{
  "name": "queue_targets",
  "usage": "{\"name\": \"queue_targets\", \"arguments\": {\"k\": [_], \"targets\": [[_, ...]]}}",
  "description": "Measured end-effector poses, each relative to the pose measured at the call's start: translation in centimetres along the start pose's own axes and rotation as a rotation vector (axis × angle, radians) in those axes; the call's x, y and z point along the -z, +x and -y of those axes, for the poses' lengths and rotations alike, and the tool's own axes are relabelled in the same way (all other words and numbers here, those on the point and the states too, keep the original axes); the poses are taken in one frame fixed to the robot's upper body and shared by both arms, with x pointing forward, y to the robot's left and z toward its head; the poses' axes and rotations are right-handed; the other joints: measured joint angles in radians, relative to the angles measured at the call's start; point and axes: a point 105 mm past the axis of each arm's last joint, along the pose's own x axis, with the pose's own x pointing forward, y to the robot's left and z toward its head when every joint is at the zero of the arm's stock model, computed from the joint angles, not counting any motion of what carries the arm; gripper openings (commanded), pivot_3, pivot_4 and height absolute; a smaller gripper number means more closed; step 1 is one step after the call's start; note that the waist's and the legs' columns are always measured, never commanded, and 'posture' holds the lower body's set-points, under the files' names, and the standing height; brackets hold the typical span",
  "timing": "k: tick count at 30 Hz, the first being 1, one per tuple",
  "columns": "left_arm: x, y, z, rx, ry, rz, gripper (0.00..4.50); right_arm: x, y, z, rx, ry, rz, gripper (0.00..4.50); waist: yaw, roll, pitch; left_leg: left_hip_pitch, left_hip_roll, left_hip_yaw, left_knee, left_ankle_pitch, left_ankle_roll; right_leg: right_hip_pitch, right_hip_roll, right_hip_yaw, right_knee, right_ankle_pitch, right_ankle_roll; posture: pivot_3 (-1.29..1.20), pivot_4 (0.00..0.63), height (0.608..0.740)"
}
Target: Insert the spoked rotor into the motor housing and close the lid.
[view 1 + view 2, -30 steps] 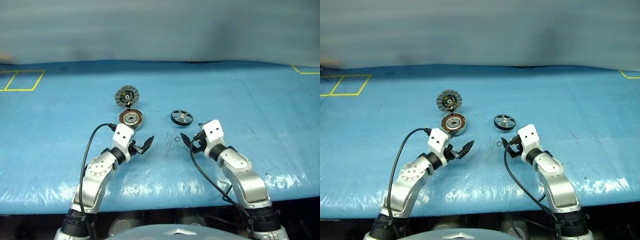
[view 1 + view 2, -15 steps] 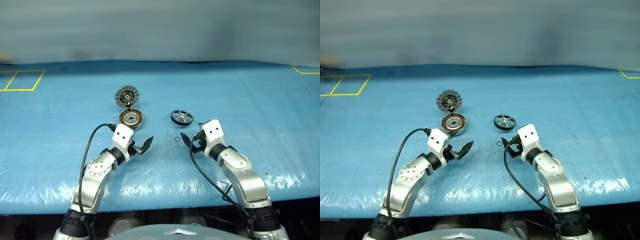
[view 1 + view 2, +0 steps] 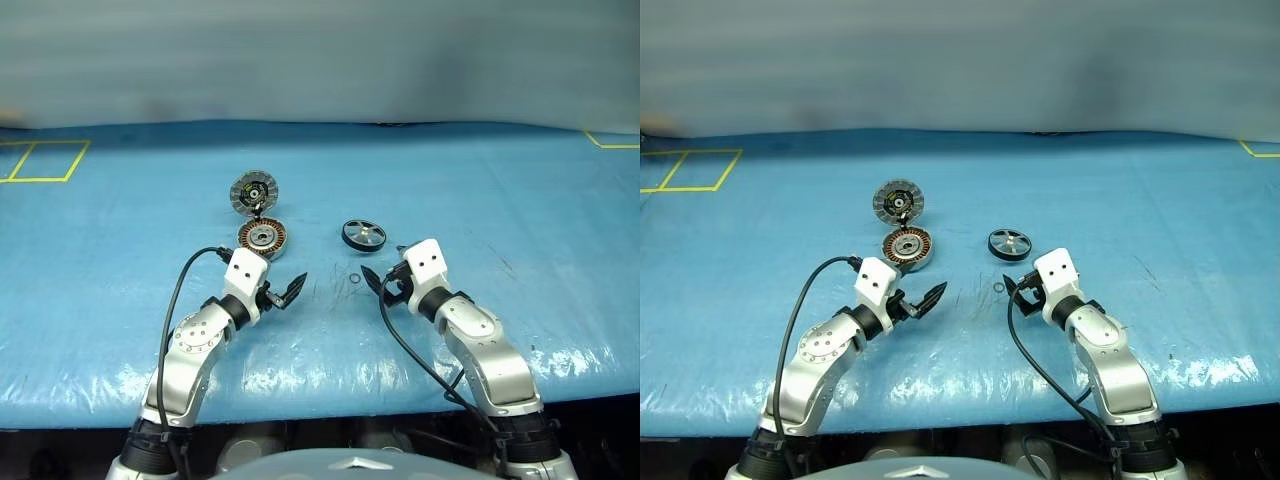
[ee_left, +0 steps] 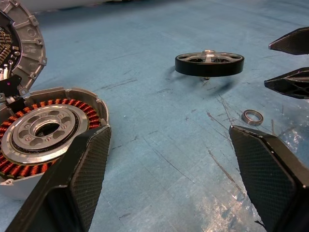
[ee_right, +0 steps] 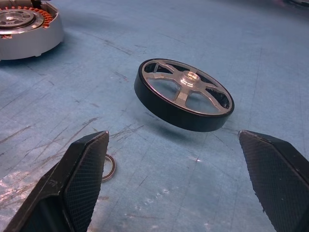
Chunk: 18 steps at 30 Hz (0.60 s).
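- Head views: blue tabletop carrying the motor housing, copper windings up, with the lid hinged open just behind it, ribbed face showing. Spoked rotor lying to the right of the housing, apart from it. Small metal ring lying nearer, between the two arms. Left end effector open and empty, just in front of the housing. Right end effector open and empty too, just beside the ring and near the rotor.
- Left wrist view: black fingers spread wide, holding nothing. Housing close by one finger, lid edge behind it, rotor farther off, ring near the other finger. Tips of the other end effector at the frame edge.
- Right wrist view: fingers wide apart around bare tabletop, rotor straight ahead between them, untouched. Ring beside one finger, housing off in the corner.
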Motion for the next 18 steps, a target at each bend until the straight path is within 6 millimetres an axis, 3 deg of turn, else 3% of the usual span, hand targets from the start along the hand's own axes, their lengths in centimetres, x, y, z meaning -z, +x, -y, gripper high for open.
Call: {"name": "queue_targets", "arguments": {"k": [5,10,13,16,18], "targets": [[0.1,0.0,0.1,0.010,0.012,-0.009,4.15,0.0,0.0,0.0,0.000,0.000,0.000,4.49,0.000,0.000,0.000,0.000,0.000,0.000,0.000,0.000,0.000,0.000,0.000,0.000,0.000,0.000,0.000,0.00,0.150,0.740],[0.4,0.3,1.8,0.094,0.016,-0.025,4.15,0.0,0.0,0.0,0.001,0.000,-0.001,4.49,0.000,0.000,0.000,0.000,0.000,0.000,0.000,0.000,0.000,0.000,0.000,0.000,0.000,0.000,0.000,0.00,0.150,0.740],[-0.5,1.3,3.1,0.136,0.007,0.009,4.15,0.1,-0.1,0.0,0.002,0.001,-0.003,4.49,0.002,0.000,0.000,0.000,0.000,0.000,0.000,0.000,0.000,0.000,0.000,0.000,0.000,0.000,0.000,0.00,0.150,0.740],[-3.2,2.7,2.4,0.104,0.113,0.069,4.15,0.1,-0.1,0.0,0.001,0.000,-0.002,4.49,0.004,-0.001,0.000,0.000,0.000,0.000,0.001,0.001,-0.001,0.001,0.000,-0.001,0.001,0.000,0.000,0.00,0.150,0.740],[-3.4,2.9,0.6,0.060,0.254,0.029,4.15,0.1,-0.1,0.0,0.002,-0.001,-0.003,4.49,-0.004,0.000,0.000,0.000,0.001,0.000,0.000,0.001,-0.002,0.000,0.001,0.000,0.001,0.001,0.000,0.00,0.150,0.740]]}}
